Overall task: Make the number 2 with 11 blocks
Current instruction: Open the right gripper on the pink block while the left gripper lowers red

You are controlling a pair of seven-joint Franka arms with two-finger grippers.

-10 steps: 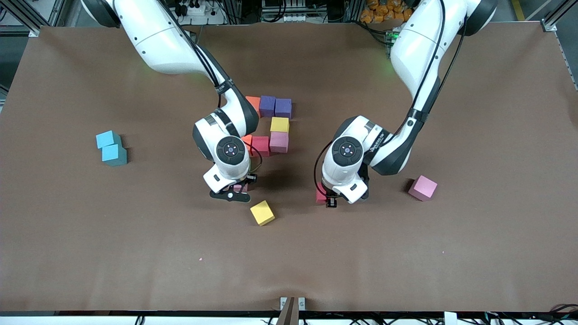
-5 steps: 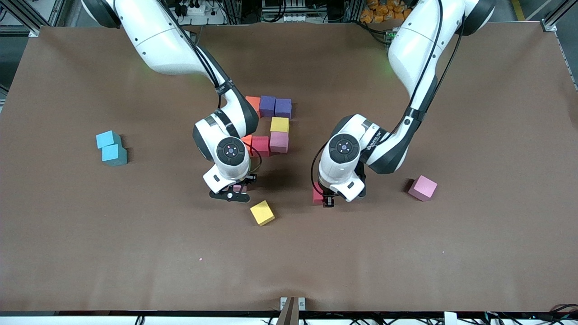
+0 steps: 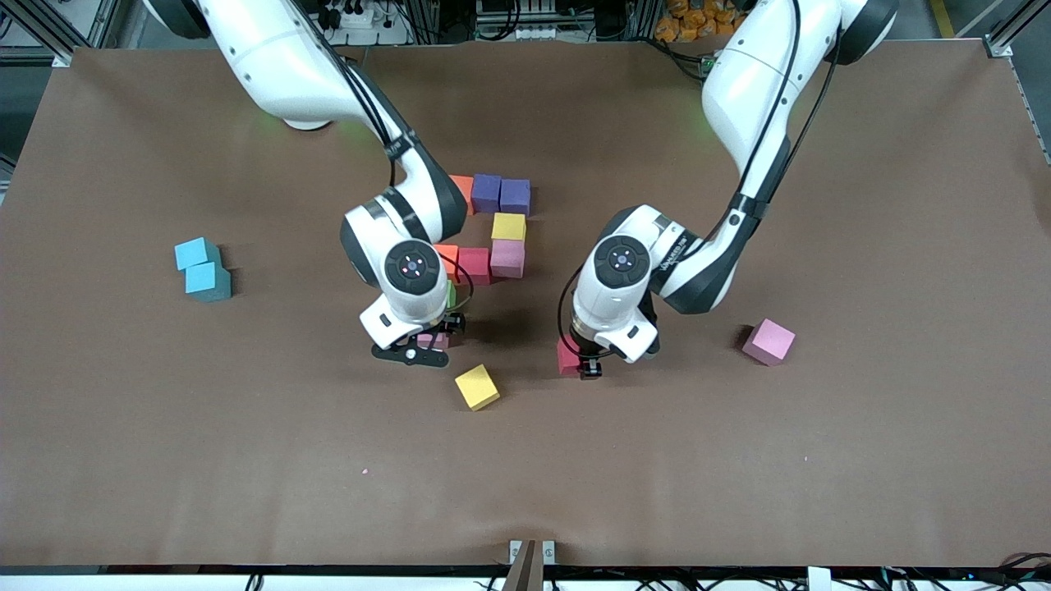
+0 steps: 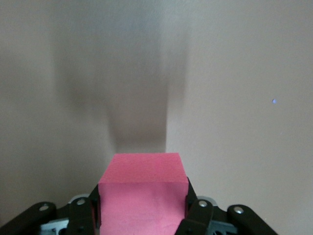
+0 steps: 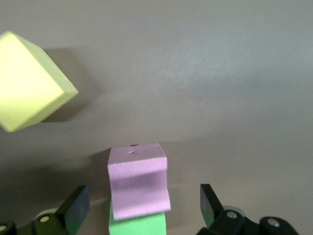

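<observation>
My right gripper (image 3: 420,346) stands open around a pink block (image 3: 433,338), its fingers apart from the block's sides; the right wrist view shows this pink block (image 5: 138,178) next to a green block (image 5: 139,226). They follow on from the partial number 2: orange (image 3: 461,187), two purple (image 3: 486,192), yellow (image 3: 508,226), pink (image 3: 507,258), crimson (image 3: 474,264), orange (image 3: 447,254) and green (image 3: 451,294). My left gripper (image 3: 585,361) is shut on a crimson-red block (image 3: 566,355), held over bare table (image 4: 143,193).
A loose yellow block (image 3: 477,387) lies just nearer the front camera than the right gripper, also in the right wrist view (image 5: 29,81). A loose pink block (image 3: 768,341) sits toward the left arm's end. Two light-blue cubes (image 3: 203,268) rest toward the right arm's end.
The right gripper has opened and let go of the pink block. The left gripper has carried the crimson-red block a little toward the number.
</observation>
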